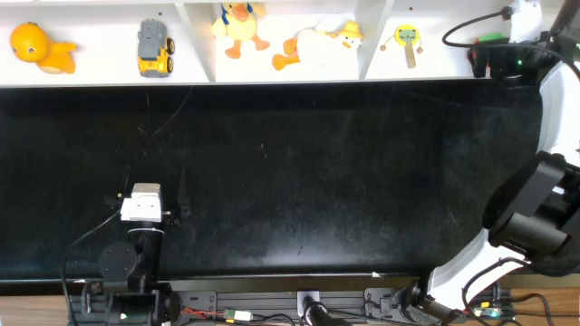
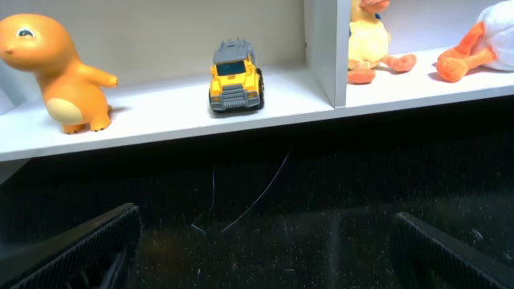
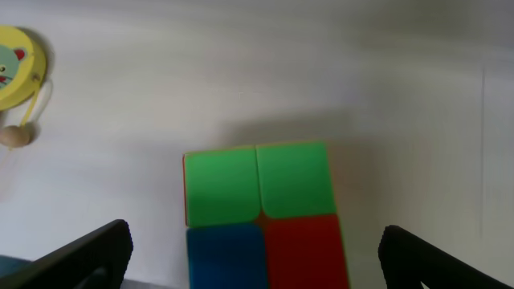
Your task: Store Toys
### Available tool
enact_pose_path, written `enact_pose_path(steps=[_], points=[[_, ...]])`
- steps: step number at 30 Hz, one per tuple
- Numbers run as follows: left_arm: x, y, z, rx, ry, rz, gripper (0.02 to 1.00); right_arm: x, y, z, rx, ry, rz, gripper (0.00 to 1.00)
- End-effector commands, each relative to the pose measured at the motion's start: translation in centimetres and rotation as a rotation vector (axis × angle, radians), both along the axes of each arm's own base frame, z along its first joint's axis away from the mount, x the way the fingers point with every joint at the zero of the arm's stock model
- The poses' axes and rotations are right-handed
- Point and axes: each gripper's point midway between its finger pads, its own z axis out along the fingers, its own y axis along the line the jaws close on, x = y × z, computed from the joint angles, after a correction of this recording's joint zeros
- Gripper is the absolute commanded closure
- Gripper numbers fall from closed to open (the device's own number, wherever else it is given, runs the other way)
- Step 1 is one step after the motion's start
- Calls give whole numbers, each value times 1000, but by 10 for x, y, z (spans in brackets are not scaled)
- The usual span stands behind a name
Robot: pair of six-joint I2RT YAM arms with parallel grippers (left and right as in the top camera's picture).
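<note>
The right arm reaches from the desk's [image 1: 317, 181] right side up to the far right of the white shelf [image 1: 272, 77]. The right end effector [image 3: 253, 233] is spread wide over the shelf floor and grips nothing. A cube [image 3: 261, 193] lies between its two fingers [image 3: 80, 257], with a gap on each side. The cube rests flat on the shelf, showing two green squares, a blue one and a red one. A yellow rattle [image 3: 18, 72], with its small wooden bead hanging beside it, lies on the same white surface, well apart from the cube.

The left arm stands low at the desk's left side. The left end effector [image 2: 265, 213] hangs above the bare black desk, facing the shelf, wide open and holding nothing.

Other toys sit along the shelf. In the left compartment an orange dinosaur [image 2: 56, 72] stands upright, with a yellow truck [image 2: 235, 76] apart from it, near the divider. Past that divider a yellow duck [image 2: 373, 44] sits upright, and beside it a white plush [image 1: 317, 43] with orange feet lies on its side. In the top view the rattle is in the next compartment to the right.
</note>
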Motion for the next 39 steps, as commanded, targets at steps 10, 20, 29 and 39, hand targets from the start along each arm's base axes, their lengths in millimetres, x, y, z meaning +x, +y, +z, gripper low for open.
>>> enact_pose_path(steps=[10, 20, 29, 39], points=[[-1, -2, 1, -8, -6, -12, 20, -112, 4, -1, -71, -145, -204, 7], [-1, -3, 1, -8, -6, -12, 20, -136, 65, 7, -12, -344, -426, 7], [-1, -3, 1, -8, -6, -12, 20, -157, 151, 16, 85, -497, -353, 5], [-1, -3, 1, -8, -6, -12, 20, -219, 146, 3, 185, -706, -359, 5]])
